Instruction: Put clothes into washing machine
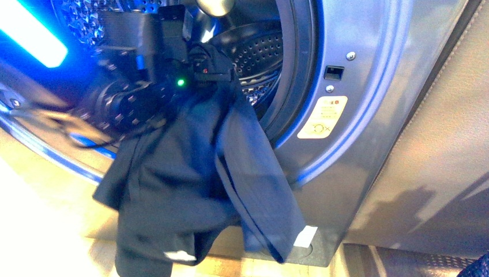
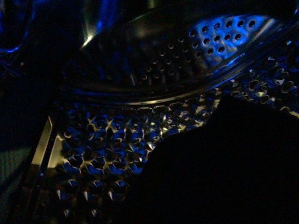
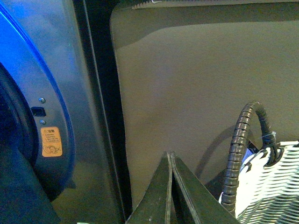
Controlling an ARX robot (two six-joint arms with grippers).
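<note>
Where pinched by left fingers (image 1: pixel 199 59) at the mouth of the drum (image 1: pixel 259 57): top fold of dark navy garment (image 1: pixel 190 184), remainder draped limp outside washing machine (image 1: pixel 369 104) rim. Soft, light, snag-prone; best gathered lower down; right fingers (image 3: pixel 189 200) pressed together, empty.

Pale yellowish floor (image 1: pixel 52 231), glare-washed at left, faint plank lines, washing machine (image 1: pixel 375 115) standing directly on it, base corner down at front, dark dimpled strip (image 1: pixel 415 261) on the ground right of the machine.
</note>
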